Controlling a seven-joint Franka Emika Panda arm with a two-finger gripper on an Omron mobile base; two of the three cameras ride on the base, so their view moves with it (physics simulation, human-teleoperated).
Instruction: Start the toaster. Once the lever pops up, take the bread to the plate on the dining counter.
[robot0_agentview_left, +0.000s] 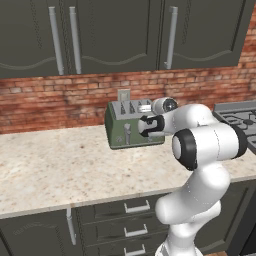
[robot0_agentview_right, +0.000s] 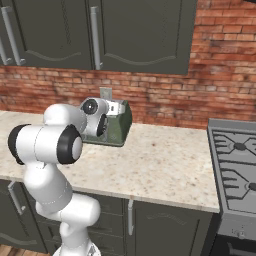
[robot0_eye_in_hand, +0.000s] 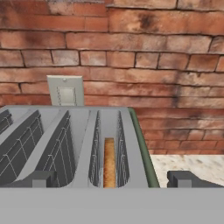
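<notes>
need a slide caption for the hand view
Open tool above the toaster, bread low in its rightmost slot, brick wall behind.

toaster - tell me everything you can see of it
The toaster is a boxy olive-green body with a grey steel top cut by four long slots lined with wire guides. A silver lever shows on its front. It stands upright on the speckled counter against the brick wall, below a wall outlet. A golden bread slice sits in one end slot.
</notes>
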